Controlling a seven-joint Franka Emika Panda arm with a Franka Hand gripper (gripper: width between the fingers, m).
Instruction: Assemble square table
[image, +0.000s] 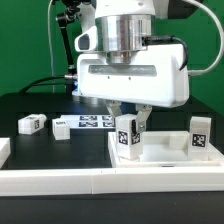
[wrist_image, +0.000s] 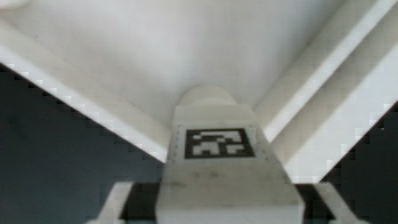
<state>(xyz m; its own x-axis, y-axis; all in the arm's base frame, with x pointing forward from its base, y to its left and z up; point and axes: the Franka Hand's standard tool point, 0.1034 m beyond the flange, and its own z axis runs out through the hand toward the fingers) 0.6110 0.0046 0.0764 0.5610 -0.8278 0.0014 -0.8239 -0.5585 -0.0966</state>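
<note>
White leg (image: 127, 140), upright, is pinched between the jaws of the gripper (image: 130, 126) over the slab (image: 160, 160). A second leg (image: 198, 135) stands on the slab. Two loose legs (image: 30, 123) (image: 61, 128) lie on the black table (image: 35, 105).

Wrist view: the leg (wrist_image: 215, 140), tag showing, sits clamped between the jaws, with the slab (wrist_image: 231, 40) beyond it.
</note>
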